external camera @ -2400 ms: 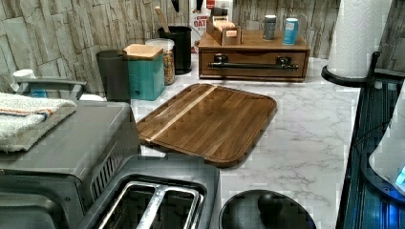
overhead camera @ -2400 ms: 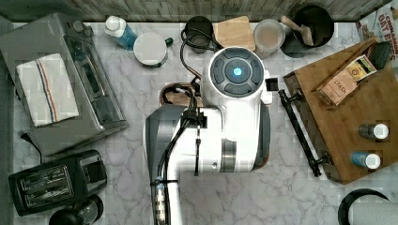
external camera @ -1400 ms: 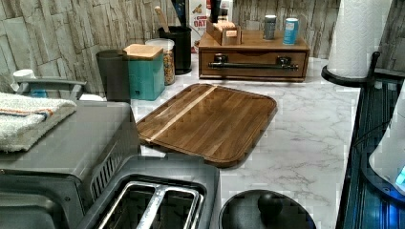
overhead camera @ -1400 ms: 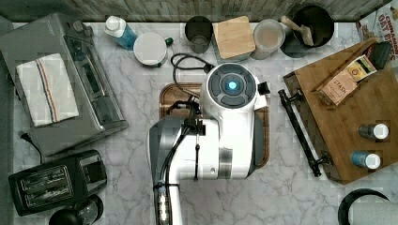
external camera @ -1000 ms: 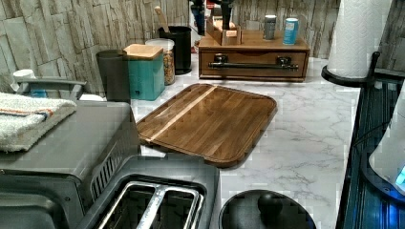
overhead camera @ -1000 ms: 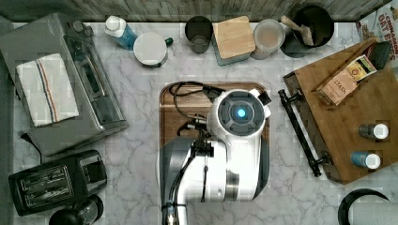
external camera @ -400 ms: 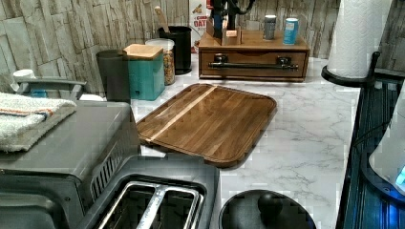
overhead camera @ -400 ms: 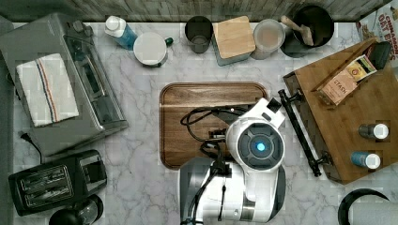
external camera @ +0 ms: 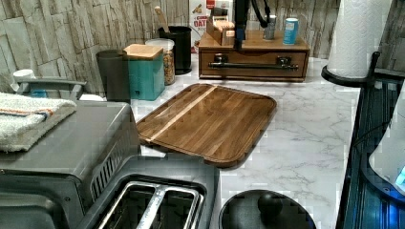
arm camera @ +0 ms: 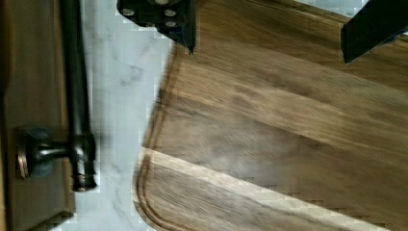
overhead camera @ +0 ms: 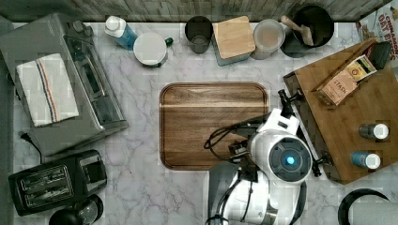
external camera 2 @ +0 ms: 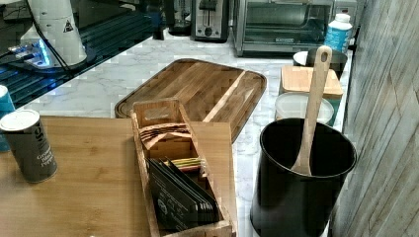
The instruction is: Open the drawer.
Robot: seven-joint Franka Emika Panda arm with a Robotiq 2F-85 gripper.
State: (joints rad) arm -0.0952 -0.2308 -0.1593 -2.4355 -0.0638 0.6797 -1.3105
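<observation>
- Broadly, a marble table carries everything, backed by a stone-look wall in the left view.
- The white arm reaches from the top view's bottom edge toward the top view's right, its blue-lit joint just beside the wooden box unit.
- That box unit sits at the top view's right; in the left view it stands at the far end of the table, with cans and a tea-bag holder on top.
- A silver toaster oven with a folded towel lies at the top view's left.
- The wooden board lies flat mid-table, between the oven and the box unit.
- The drawer fills the box unit's front and looks shut, flush with the frame in the left view.
- Its black bar handle runs along the front on a post, over a strip of marble beside the board's edge.
- The fingers are spread wide and hold nothing; in the wrist view they hang over the board's edge, apart from the handle.
</observation>
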